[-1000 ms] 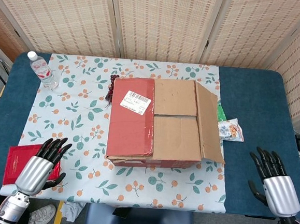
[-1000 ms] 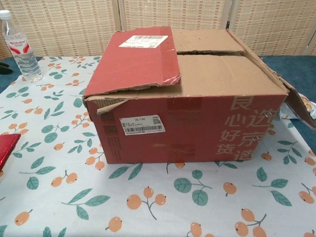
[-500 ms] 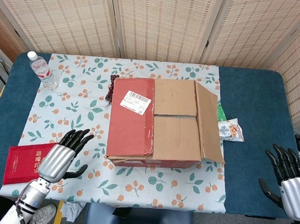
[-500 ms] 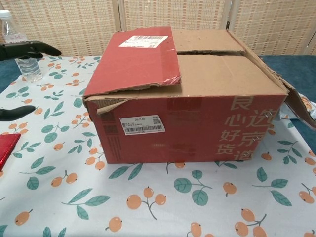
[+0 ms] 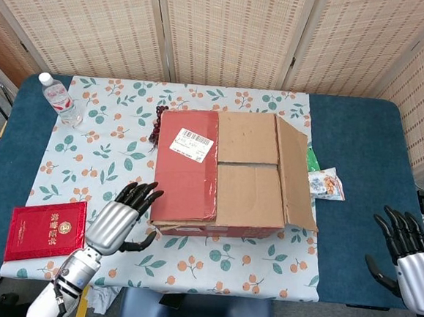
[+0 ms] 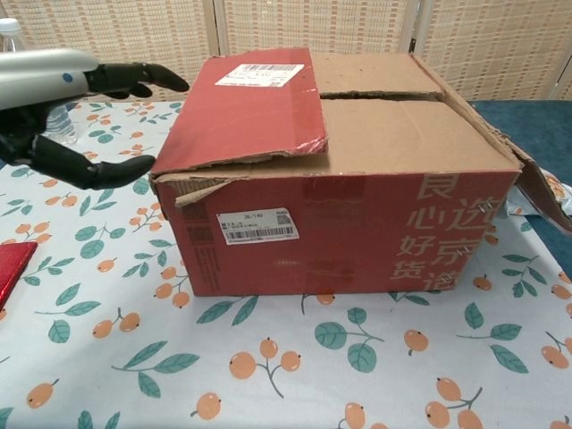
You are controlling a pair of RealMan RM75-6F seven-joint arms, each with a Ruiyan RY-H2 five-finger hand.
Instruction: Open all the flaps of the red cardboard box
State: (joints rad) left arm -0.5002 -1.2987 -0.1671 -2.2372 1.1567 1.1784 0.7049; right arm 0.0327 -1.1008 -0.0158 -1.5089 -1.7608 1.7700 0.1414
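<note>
Floral-clothed table: our left robot hand, fingers spread, empty, has closed in beside red cardboard box; red flap unlifted. Right robot hand idle, released.

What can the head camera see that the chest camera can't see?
Only the head view shows the right hand, open at the table's edge, the whole red booklet and the snack packet. Only the chest view shows the box's front face, with its barcode label and printed characters. Both show the red cardboard box, the left hand and the water bottle.
</note>
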